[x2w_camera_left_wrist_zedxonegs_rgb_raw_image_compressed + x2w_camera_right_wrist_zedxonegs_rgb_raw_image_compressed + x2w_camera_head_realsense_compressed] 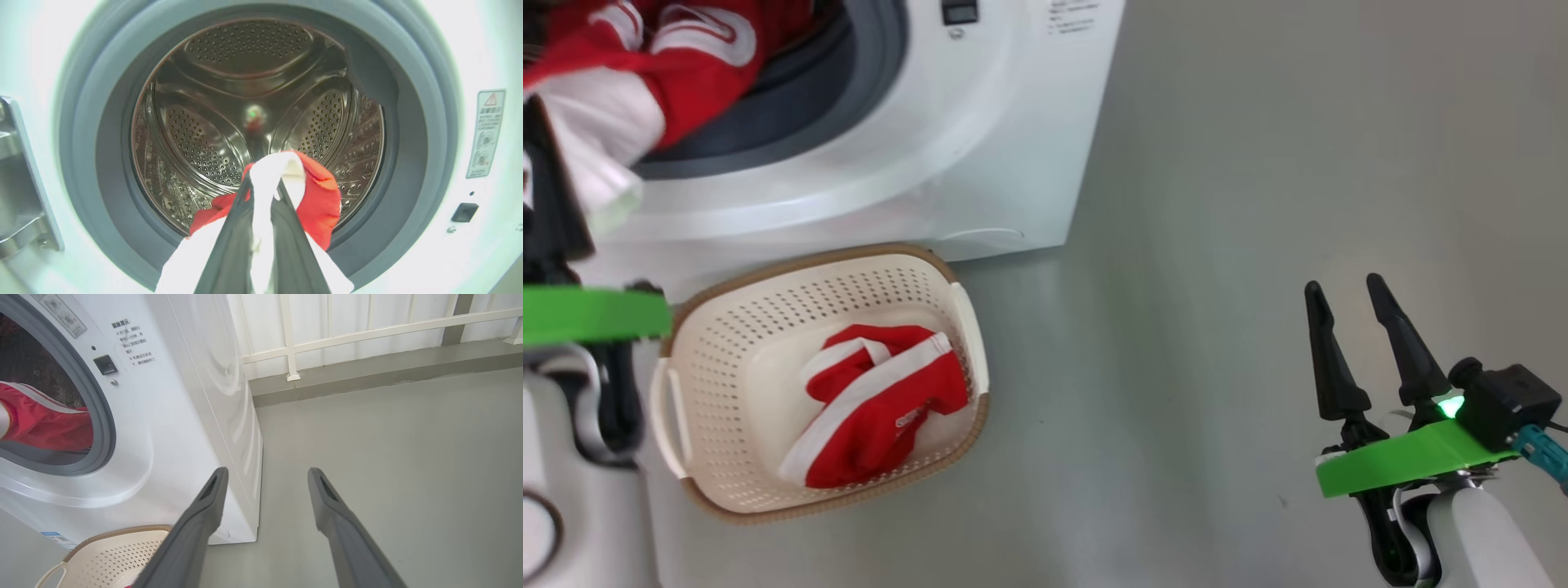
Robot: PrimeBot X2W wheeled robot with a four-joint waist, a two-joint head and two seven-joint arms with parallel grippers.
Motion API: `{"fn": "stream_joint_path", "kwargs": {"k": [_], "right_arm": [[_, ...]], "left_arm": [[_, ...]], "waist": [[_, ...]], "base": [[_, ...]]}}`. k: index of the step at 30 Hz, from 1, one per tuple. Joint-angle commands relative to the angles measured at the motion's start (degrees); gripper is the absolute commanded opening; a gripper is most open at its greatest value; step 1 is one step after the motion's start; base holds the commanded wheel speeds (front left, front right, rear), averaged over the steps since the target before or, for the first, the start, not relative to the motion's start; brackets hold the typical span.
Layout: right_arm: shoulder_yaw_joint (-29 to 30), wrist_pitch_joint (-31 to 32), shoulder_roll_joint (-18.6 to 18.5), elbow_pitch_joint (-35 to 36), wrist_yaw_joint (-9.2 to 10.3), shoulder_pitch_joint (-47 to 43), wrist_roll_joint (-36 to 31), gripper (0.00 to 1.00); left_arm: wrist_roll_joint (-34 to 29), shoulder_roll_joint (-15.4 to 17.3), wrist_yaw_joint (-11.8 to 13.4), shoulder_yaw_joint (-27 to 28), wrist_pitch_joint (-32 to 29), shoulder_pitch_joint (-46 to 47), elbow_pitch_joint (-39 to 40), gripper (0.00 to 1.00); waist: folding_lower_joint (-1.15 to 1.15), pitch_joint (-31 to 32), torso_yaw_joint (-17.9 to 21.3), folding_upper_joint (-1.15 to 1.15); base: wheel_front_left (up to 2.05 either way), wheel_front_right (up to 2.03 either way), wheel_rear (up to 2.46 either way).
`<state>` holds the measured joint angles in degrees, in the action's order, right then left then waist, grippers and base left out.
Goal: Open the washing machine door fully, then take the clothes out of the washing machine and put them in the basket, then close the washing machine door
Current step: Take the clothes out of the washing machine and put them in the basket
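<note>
Clenching a red-and-white garment (322, 200) at the washing machine (980, 122) mouth, your left tool (264, 181) holds firm while your right tool (1343, 284) hangs spread. Trailing cloth could snag the gasket (412, 134) or miss the basket (833, 261) below.

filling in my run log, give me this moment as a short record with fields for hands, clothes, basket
left hand: shut on held garment, red and white, at the mouth of the washing machine
right hand: open, empty, above the floor
basket: on the floor before the machine
basket garment: red and white, lying inside the basket
drum: visible part bare
</note>
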<state>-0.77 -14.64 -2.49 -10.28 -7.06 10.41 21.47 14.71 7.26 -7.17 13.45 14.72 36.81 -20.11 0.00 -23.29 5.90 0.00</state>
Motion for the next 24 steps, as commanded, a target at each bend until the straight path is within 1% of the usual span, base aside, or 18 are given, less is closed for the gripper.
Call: {"fn": "stream_joint_path", "kwargs": {"k": [1, 7, 17, 20, 24], "right_arm": [[-1.0, -0.4, -0.4, 1.2, -0.43, -1.4, -0.4, 1.0], [-0.4, -0.4, -0.4, 1.2, -0.43, -1.9, -0.4, 1.0], [-0.4, -0.4, -0.4, 1.1, -0.43, -1.5, -0.5, 1.0], [-0.3, -0.4, -0.4, 1.3, -0.43, -1.7, -0.4, 1.0], [-0.8, -0.4, -0.4, 1.2, -0.43, -1.9, -0.1, 1.0]], "left_arm": [[0.2, 1.5, -0.3, 1.6, 0.3, -1.7, 2.8, 0.0], [0.8, 0.0, -0.3, 1.1, 0.3, -6.0, 11.7, 0.0], [1.5, -0.6, -0.3, 1.5, 0.3, -6.8, 23.0, 0.0], [1.6, -1.0, -0.3, 1.3, 0.3, -8.0, 23.5, 0.0], [1.1, -1.0, -0.3, 0.1, 0.3, -10.4, 20.6, 0.0]], "waist": [[0.0, 1.3, -1.3, 0.0], [0.0, 1.5, -2.2, 0.0], [0.0, 1.3, -2.0, 0.0], [0.0, 1.3, -1.9, 0.0], [0.0, 1.1, -1.5, 0.0]], "base": [[0.0, 0.0, 0.0], [0.0, 0.0, 0.0], [0.0, 0.0, 0.0], [0.0, 0.0, 0.0], [0.0, 0.0, 0.0]]}}
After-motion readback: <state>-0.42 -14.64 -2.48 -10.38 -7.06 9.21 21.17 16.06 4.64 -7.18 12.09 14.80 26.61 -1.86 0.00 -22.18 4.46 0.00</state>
